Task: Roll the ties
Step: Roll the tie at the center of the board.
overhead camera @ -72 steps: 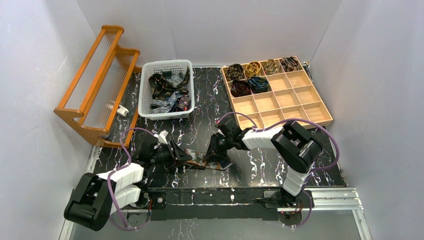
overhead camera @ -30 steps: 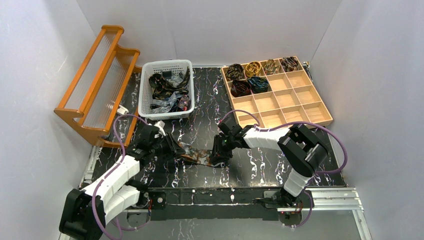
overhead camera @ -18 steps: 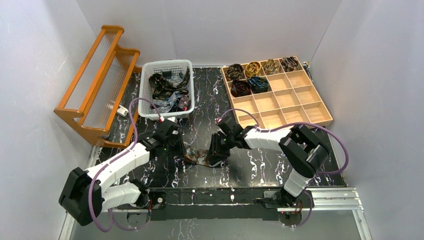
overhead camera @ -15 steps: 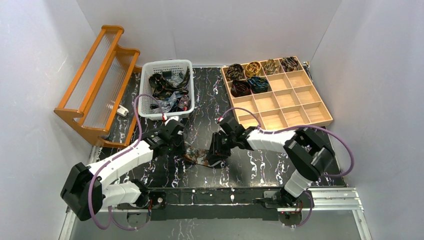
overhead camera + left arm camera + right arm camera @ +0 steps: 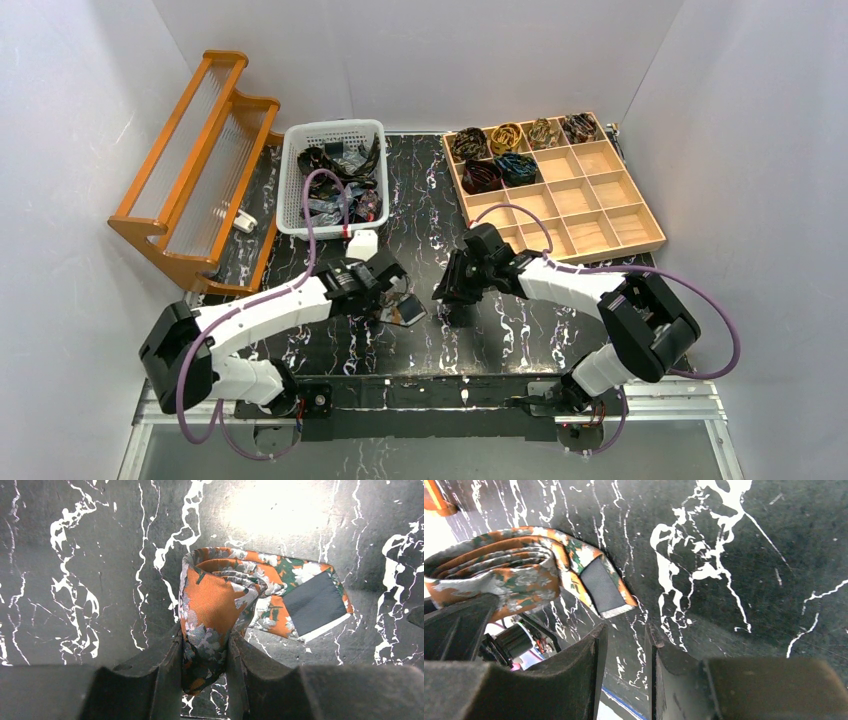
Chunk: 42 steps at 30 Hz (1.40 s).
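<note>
A rust-orange tie with grey-green floral mottling [image 5: 215,592] lies rolled into a loose coil on the black marbled table. Its tail end, with the dark lining up [image 5: 316,604], lies flat to the right. My left gripper [image 5: 204,661] is shut on the coil's near side. In the top view this gripper [image 5: 392,299] and the tie [image 5: 407,313] are at the table's front middle. My right gripper [image 5: 625,647] is slightly open and empty, just right of the tail. The tie also shows in the right wrist view [image 5: 499,577]. In the top view the right gripper [image 5: 453,300] sits apart from the tie.
A white basket [image 5: 296,190] of loose ties stands at the back left. A wooden compartment tray [image 5: 600,205] at the back right holds several rolled ties [image 5: 500,150] in its far cells. An orange wooden rack [image 5: 190,170] stands at the left.
My left arm has turned its wrist and taken hold of the coiled tie. My right gripper has let go of the tie and drawn back to the right. The tie is more tightly rolled.
</note>
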### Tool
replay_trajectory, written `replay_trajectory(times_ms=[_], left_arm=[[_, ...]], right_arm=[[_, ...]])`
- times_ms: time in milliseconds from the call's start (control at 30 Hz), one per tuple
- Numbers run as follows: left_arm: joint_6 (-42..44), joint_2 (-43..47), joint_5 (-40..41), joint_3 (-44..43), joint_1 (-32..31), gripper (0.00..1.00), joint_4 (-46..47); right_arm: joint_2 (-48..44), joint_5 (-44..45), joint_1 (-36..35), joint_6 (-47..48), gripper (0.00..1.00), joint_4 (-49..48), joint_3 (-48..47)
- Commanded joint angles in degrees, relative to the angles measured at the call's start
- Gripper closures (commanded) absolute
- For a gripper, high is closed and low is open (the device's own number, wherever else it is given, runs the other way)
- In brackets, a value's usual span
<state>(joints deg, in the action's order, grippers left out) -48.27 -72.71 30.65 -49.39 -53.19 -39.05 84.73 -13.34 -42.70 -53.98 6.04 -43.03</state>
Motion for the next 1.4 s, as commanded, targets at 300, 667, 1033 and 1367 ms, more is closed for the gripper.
replay_trajectory(times_ms=[300,667,1033,1367], left_arm=[[-11.0,-16.0,18.5,-13.6,-10.5,0.84,-14.9],[-14.6,-32.3,21.7,-26.7,-15.3,0.76,-22.8],[-5.2,-21.3,3.1,-19.1,-14.2,0.21,5.1],[-1.3,0.8,-3.5,-9.8,-7.3,0.04,12.1]], right_arm=[[-5.1,3.0,3.0,1.1,0.57,2.5,2.7],[-10.3,4.8,5.6,0.8,0.49,3.6,6.3],[-12.5,2.7,7.0,2.5,0.39,4.8,7.1],[-11.5,-9.2,7.1,6.6,0.20,-3.8,6.0]])
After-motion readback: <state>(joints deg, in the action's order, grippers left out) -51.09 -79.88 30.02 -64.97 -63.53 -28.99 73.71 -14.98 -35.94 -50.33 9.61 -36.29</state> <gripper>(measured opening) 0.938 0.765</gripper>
